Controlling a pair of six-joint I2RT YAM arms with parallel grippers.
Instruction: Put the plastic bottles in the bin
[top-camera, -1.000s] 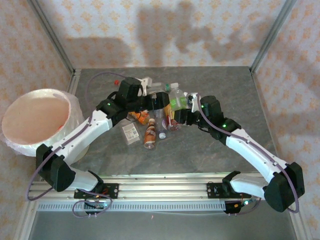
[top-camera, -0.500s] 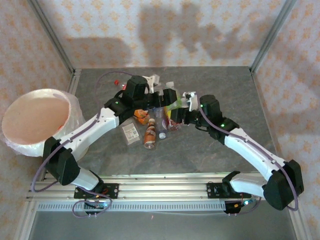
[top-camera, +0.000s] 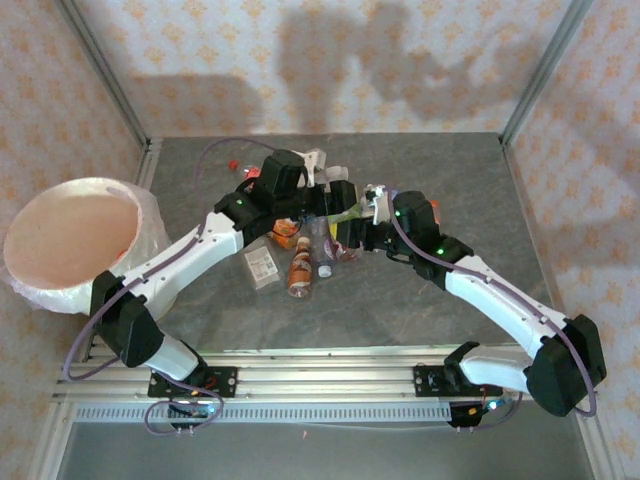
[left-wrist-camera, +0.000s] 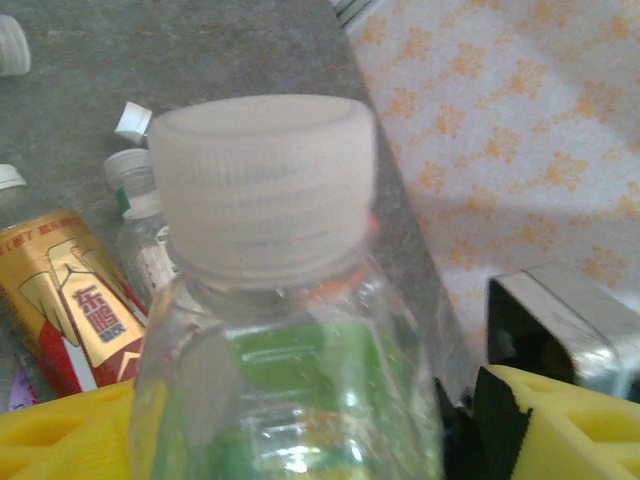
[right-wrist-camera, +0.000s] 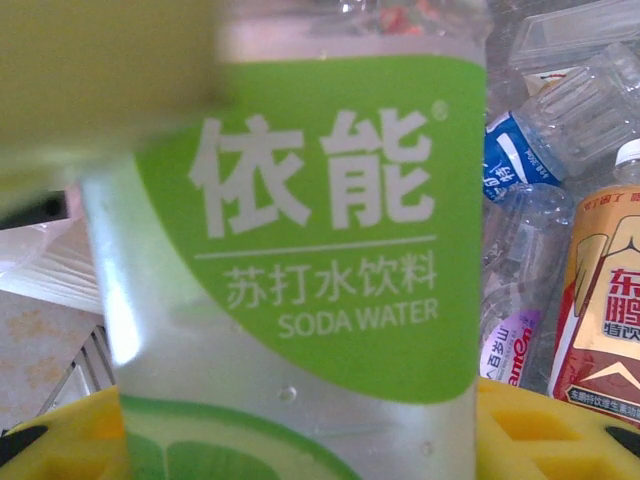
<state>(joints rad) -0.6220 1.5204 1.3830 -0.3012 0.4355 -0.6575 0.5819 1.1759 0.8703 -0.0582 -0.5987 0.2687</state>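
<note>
A clear bottle with a green soda-water label (right-wrist-camera: 330, 230) and a white cap (left-wrist-camera: 262, 185) is held up over the pile. My right gripper (right-wrist-camera: 300, 445) is shut on its lower body, a yellow finger on each side. My left gripper (left-wrist-camera: 300, 425) is open round it just under the cap. From above, the left gripper (top-camera: 338, 200) and the right gripper (top-camera: 356, 228) meet at this bottle (top-camera: 350, 210). More bottles lie on the table: an orange one (top-camera: 299, 272), a gold-and-red one (left-wrist-camera: 80, 310) and a blue-labelled one (right-wrist-camera: 515, 155). The bin (top-camera: 22, 262) stands far left, pinkish inside.
A flat clear packet (top-camera: 262, 266) and a capped clear bottle (top-camera: 325, 270) lie near the orange bottle. A red cap (top-camera: 233, 165) sits at the back left. Metal frame posts stand at the table's back corners, and a rail runs along the near edge.
My left arm has moved slightly right, still reaching in to the green-labelled bottle that the right gripper holds. The right gripper has shifted slightly left with it.
</note>
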